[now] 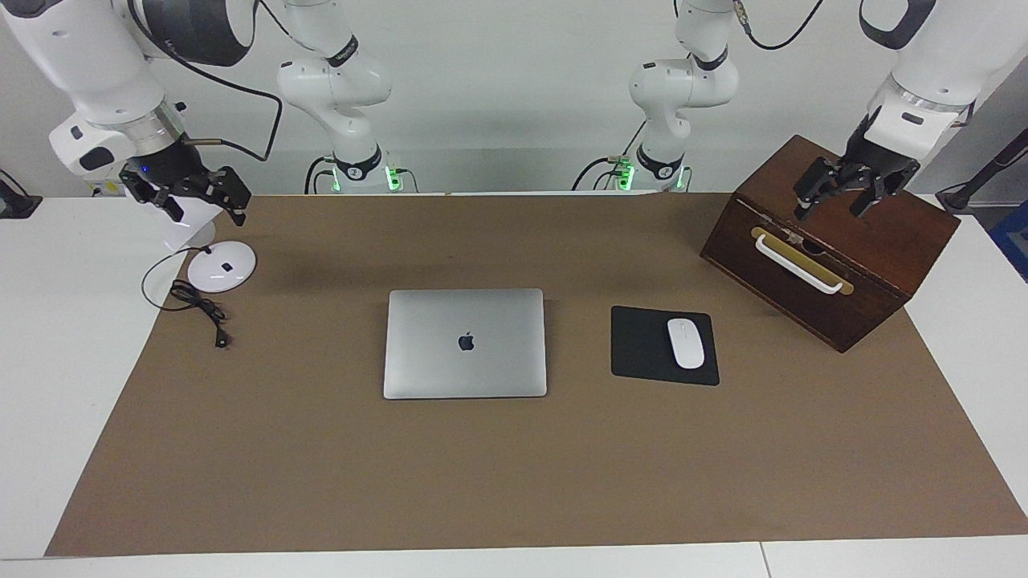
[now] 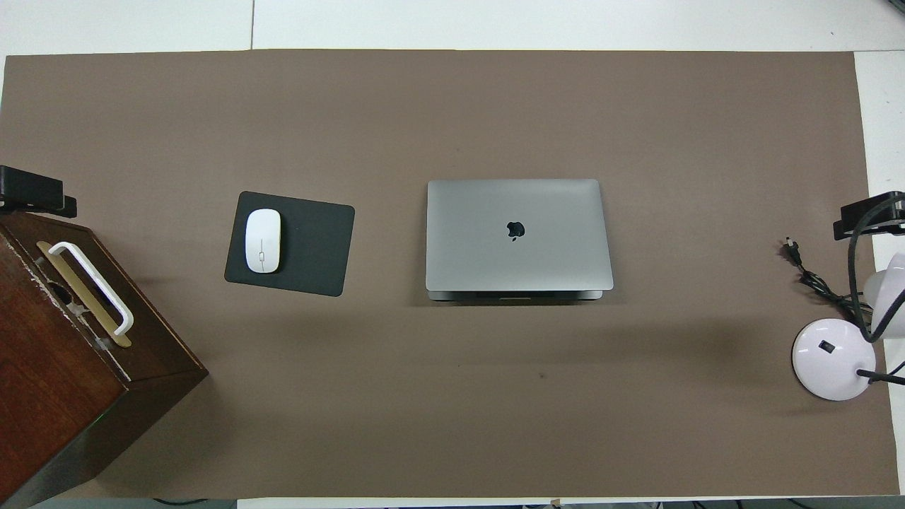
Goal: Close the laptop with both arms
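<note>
The silver-grey laptop (image 1: 466,343) lies in the middle of the brown mat with its lid slightly ajar and the dark logo facing up (image 2: 518,233). My left gripper (image 1: 830,210) hangs open over the top of the wooden box, holding nothing; only its tip (image 2: 32,194) shows in the overhead view. My right gripper (image 1: 205,210) is raised and open over the white lamp at the other end of the table, also holding nothing, with its tip (image 2: 873,215) at the edge of the overhead view. Both are well away from the laptop.
A dark wooden box (image 1: 835,265) with a white handle stands at the left arm's end. A black mouse pad (image 1: 642,345) with a white mouse (image 1: 686,343) lies beside the laptop. A white lamp base (image 1: 222,266) and black cable (image 1: 201,309) sit at the right arm's end.
</note>
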